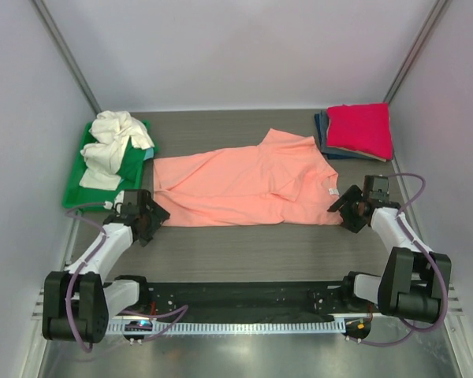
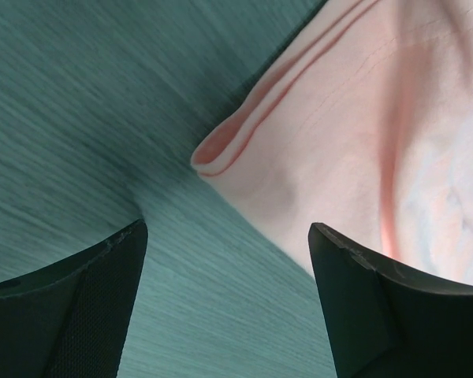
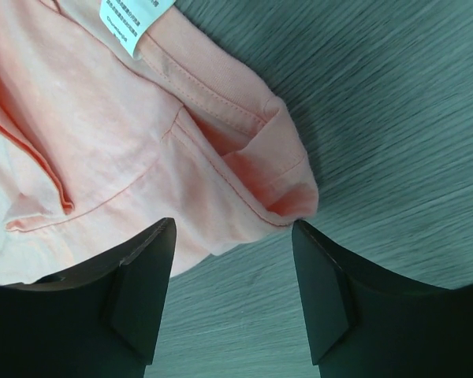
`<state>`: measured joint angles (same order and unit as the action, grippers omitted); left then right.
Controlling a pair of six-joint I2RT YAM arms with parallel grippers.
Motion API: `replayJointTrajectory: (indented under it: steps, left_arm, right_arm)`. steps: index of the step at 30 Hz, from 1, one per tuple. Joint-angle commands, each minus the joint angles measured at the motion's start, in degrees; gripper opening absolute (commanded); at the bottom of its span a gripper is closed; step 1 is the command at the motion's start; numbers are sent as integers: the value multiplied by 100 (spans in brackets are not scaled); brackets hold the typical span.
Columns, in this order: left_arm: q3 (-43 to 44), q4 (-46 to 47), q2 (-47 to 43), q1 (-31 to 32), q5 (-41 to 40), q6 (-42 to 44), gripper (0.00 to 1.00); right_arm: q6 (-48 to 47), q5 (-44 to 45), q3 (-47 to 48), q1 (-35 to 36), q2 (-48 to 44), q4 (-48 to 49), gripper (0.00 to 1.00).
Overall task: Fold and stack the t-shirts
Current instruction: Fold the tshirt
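A salmon-pink t-shirt (image 1: 248, 187) lies spread, partly folded, across the middle of the table. My left gripper (image 1: 147, 218) is open at its near left corner; in the left wrist view that hemmed corner (image 2: 244, 142) lies just ahead of the jaws. My right gripper (image 1: 349, 210) is open at the near right corner; in the right wrist view the folded hem corner (image 3: 288, 185) and a white label (image 3: 130, 20) lie just ahead of the jaws. A cream-white t-shirt (image 1: 117, 140) is crumpled at the left. A folded magenta-red t-shirt (image 1: 361, 128) lies on dark blue ones (image 1: 325, 134) at the back right.
A flat green tray (image 1: 83, 189) lies under the cream-white shirt at the left edge. White walls close in the table on the left, back and right. Grey wood-grain table (image 1: 244, 252) shows between the pink shirt and the arm bases.
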<state>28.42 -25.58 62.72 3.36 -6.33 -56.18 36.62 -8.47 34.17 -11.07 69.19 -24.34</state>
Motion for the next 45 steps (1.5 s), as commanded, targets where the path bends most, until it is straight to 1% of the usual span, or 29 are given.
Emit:
replayJointTrajectory:
  steps: [1, 5, 8, 9, 10, 12, 13, 14, 15, 16, 17, 19, 21, 22, 25, 29, 32, 34, 35, 36, 37, 38, 39, 40, 41, 42, 43, 44, 45]
  left_arm:
    - [23, 501, 240, -19, -141, -138, 83]
    - [40, 625, 381, -19, -290, -156, 81]
    - [84, 774, 547, -19, -430, -130, 75]
    - [110, 818, 609, -19, -457, -121, 72]
    - [163, 905, 697, -19, -492, -121, 64]
    - [286, 958, 952, -19, -536, -51, 53]
    - [321, 1028, 1031, -19, -554, -33, 40]
    - [365, 1064, 1093, -28, -606, 54, 33]
    - [426, 1073, 1198, -19, -606, 98, 25]
    - [558, 1047, 1234, -19, -606, 160, 7]
    - [611, 1012, 1234, -19, -606, 247, 1]
    - [760, 680, 1077, -19, -694, 257, 0]
    - [840, 328, 849, -19, -975, 179, 0]
    - [858, -5, 517, -19, -1045, 152, 0]
    - [797, -472, -186, -19, -1195, 73, 0]
    - [621, -685, -751, -19, -1143, 29, 0]
    - [725, -702, -709, -19, -1125, 142, 0]
    - [1050, -615, -490, -28, -1055, 256, 0]
    - [1225, -580, -88, -37, -985, 292, 0]
    - [1436, -597, 159, -54, -906, 327, 0]
    - [2064, -649, 440, -80, -705, 336, 0]
    - [2392, -711, 791, -107, -529, 380, 0]
    - [2857, -911, 1351, -133, -301, 450, 0]
    - [3749, -1113, 1618, -151, -81, 494, 0]
    - [4202, -1298, 1734, -151, 130, 590, 0]
    - [4459, -1300, 1578, -134, 158, 591, 0]
    - [4722, -1257, 1394, -133, 89, 582, 0]
    - [4777, -1204, 1192, -133, -225, 573, 0]
    - [4786, -1203, 955, -133, -368, 591, 0]
  right_arm:
    - [-164, 117, -7, -44, 51, 298, 66]
    - [-287, 214, -51, -106, 95, 359, 61]
    - [-331, 188, -60, -132, 165, 438, 47]
    - [-331, 170, -77, -141, 183, 465, 36]
    - [-348, 144, -86, -141, 200, 535, 31]
    - [-357, 118, -78, -141, 270, 588, 18]
    - [-375, 109, -77, -141, 297, 605, 13]
    - [-384, 117, -69, -158, 306, 597, 9]
    - [-393, 117, -60, -167, 314, 597, 1]
    - [-384, 83, -60, -185, 306, 597, 1]
    - [-384, 65, -51, -202, 280, 606, 1]
    - [-340, 56, -42, -264, 122, 571, 1]
    - [-296, 108, -34, -317, -36, 457, 1]
    - [-270, 126, -42, -325, -220, 448, 1]
    - [-235, 153, -60, -326, -502, 281, 1]
    - [-182, 118, -165, -326, -766, 184, 1]
    - [-147, 83, -8, -326, -636, 192, 1]
    - [-129, -110, 404, -326, -337, 210, 1]
    - [-155, -233, 606, -326, 91, 210, 1]
    - [-164, -347, 1104, -334, 330, 158, 1]
    - [-181, -635, 1405, -326, 567, 105, 1]
    - [-208, -769, 1765, -299, 874, -52, 1]
    - [-208, -883, 2516, -273, 1312, -393, 1]
    - [-182, -1198, 2829, -264, 1430, -466, 1]
    - [-103, -1253, 3093, -255, 1387, -458, 1]
    - [19, -1088, 3522, -255, 995, -449, 1]
    - [38, -904, 3700, -255, 756, -458, 1]
    - [29, -484, 3858, -255, 554, -458, 1]
    - [3, -315, 4138, -255, 360, -693, 1]
